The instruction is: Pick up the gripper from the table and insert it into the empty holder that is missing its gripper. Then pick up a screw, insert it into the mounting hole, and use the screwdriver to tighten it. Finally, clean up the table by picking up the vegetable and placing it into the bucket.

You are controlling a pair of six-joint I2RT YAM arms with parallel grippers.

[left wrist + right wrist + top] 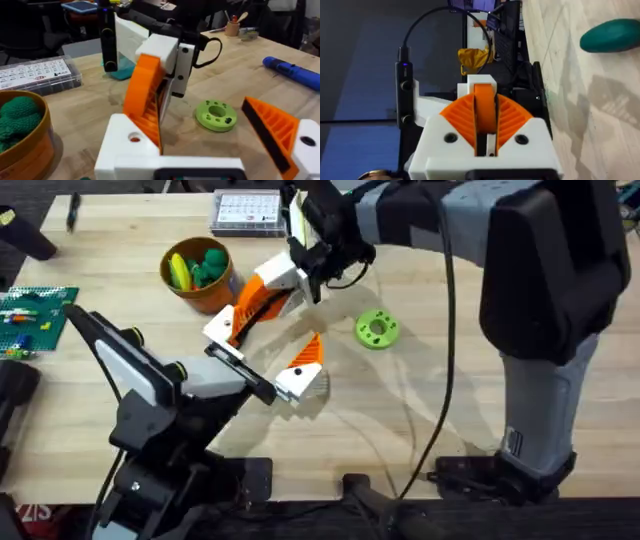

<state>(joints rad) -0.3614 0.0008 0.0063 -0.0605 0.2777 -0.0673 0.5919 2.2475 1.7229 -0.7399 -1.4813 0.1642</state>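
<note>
My left gripper (285,318) stands wide open at the table's middle, with white fingers and orange ribbed pads. Its far finger is the gripper piece (147,117), seated in the white holder (120,152), whose mounting hole (134,137) faces up. My right gripper (485,107) reaches in from the back and is shut on that piece's tip. The blue screwdriver (295,72) lies on the table to the right. The orange-brown bucket (215,292) holds yellow and green toys. A smooth green oval (612,35) lies on the wood; I cannot tell whether it is the vegetable. A screw is out of view.
A lime green disc with holes (377,330) lies right of the grippers. A clear parts box (245,210) sits at the back edge, a teal case (122,72) near it. A green brick plate (30,320) is at the far left. The right arm's cable crosses the table front.
</note>
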